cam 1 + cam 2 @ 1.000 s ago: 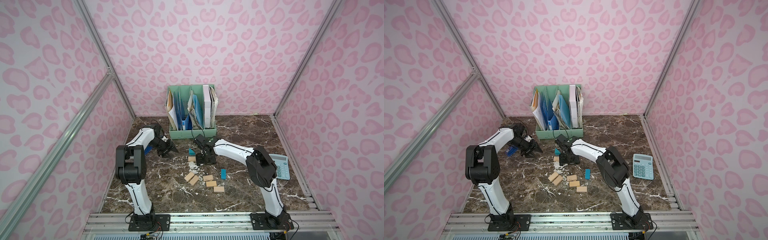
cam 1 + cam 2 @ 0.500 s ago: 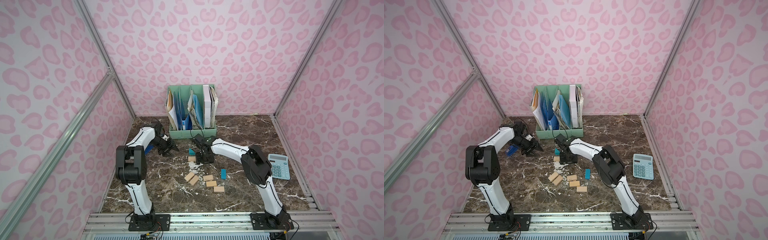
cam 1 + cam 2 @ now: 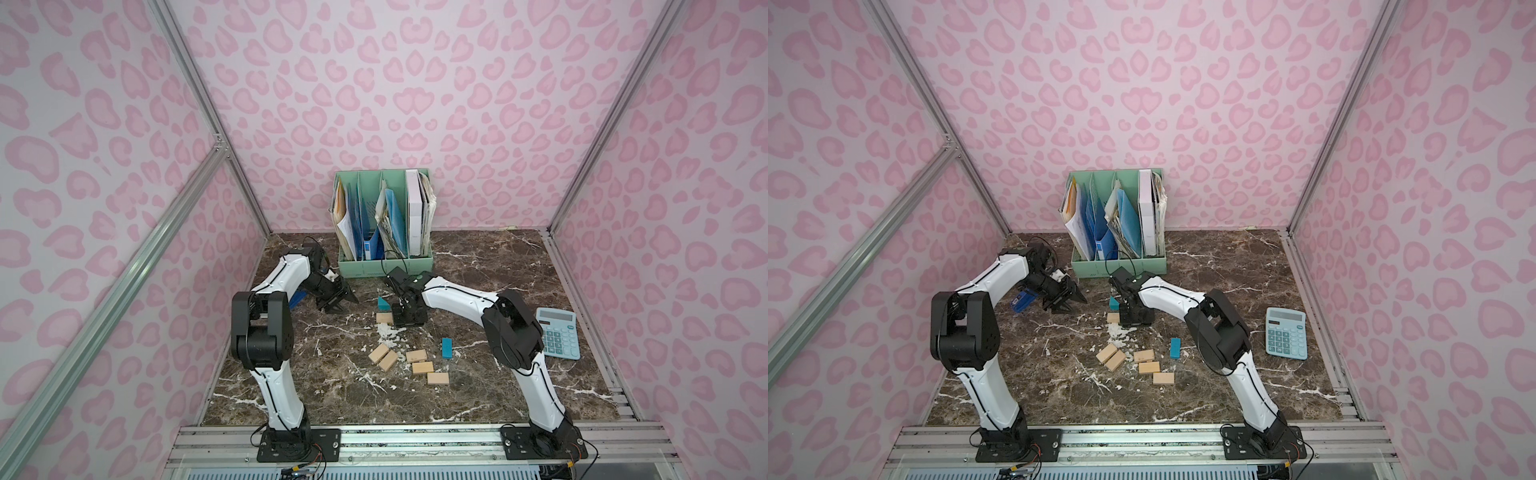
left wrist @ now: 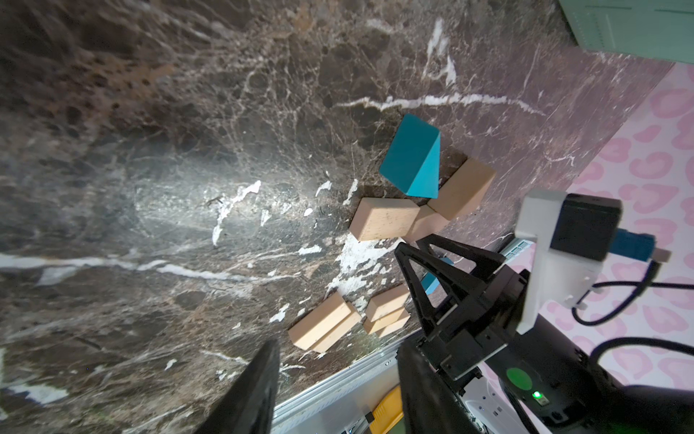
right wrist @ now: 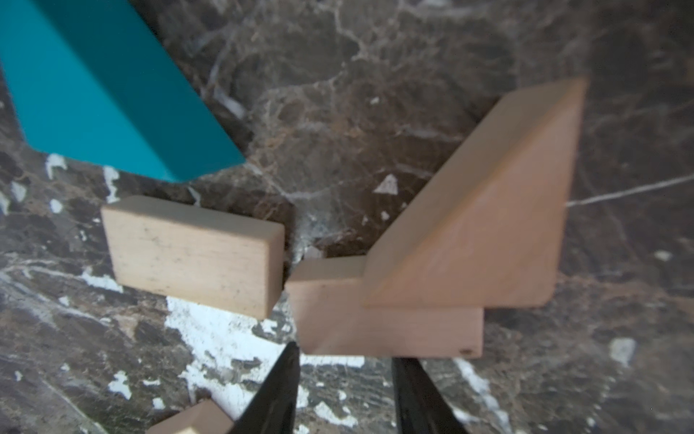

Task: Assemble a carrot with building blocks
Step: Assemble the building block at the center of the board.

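The carrot is barely begun. At mid-table in both top views, a teal triangle sits just above a tan block. The right wrist view shows a tan triangle touching a second block. The right gripper has its tips at that block's edge, half-closed; I cannot tell if it pinches. Below lie five tan blocks and a teal block. The left gripper, spread and empty, hovers left of centre. A file holder bounds the top and a calculator the right; open marble lies lower left.

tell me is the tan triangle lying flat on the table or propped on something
Propped, it seems: in the right wrist view the tan triangle overlaps a tan rectangular block, one edge resting on top.
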{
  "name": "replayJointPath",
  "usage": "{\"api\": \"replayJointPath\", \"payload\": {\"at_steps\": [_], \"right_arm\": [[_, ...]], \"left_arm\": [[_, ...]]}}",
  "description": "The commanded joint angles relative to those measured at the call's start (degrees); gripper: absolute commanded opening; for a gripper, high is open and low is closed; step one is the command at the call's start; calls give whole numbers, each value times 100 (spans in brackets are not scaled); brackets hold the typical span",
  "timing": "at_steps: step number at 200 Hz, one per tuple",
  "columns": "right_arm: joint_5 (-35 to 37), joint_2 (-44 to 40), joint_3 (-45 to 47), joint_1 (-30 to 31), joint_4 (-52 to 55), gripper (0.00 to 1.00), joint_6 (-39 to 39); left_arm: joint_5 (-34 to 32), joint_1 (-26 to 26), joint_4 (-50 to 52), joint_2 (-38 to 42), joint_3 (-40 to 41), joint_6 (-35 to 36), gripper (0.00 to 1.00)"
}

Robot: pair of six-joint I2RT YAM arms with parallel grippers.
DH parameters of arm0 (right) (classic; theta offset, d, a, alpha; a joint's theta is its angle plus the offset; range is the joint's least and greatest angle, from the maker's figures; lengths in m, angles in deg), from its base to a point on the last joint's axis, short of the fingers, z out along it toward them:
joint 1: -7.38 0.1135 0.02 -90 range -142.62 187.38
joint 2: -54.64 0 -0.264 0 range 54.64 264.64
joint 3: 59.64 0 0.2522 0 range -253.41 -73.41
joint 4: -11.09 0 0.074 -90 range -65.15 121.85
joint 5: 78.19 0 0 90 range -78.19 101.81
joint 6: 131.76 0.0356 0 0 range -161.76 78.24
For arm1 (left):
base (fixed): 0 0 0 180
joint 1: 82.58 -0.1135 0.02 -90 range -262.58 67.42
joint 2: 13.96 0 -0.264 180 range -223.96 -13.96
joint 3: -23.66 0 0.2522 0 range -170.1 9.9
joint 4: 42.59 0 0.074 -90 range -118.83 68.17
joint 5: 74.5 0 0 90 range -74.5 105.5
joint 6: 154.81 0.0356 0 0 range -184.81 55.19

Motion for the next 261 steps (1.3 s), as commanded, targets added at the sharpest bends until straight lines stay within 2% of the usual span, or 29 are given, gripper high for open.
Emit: {"api": "replayJointPath", "payload": {"at_steps": [1, 135, 199, 207, 243, 261], "right_arm": [[-93, 9, -45, 14, -6, 38, 19], [-276, 80, -264, -4, -142, 34, -33], [33, -532, -237, -151, 192, 34, -56], [81, -569, -185, -221, 201, 34, -68], [124, -692, 258, -597, -9, 26, -147], [109, -680, 359, -721, -63, 21, -174]], "left_arm": [[-2, -3, 91, 37, -2, 10, 53], [11, 41, 54, 249, 397, 60, 52], [46, 72, -217, 126, 507, -55, 51], [84, 92, -286, 40, 472, -112, 49], [295, 241, -710, -287, 279, -458, 23], [313, 256, -822, -399, 191, -537, 2]]}}
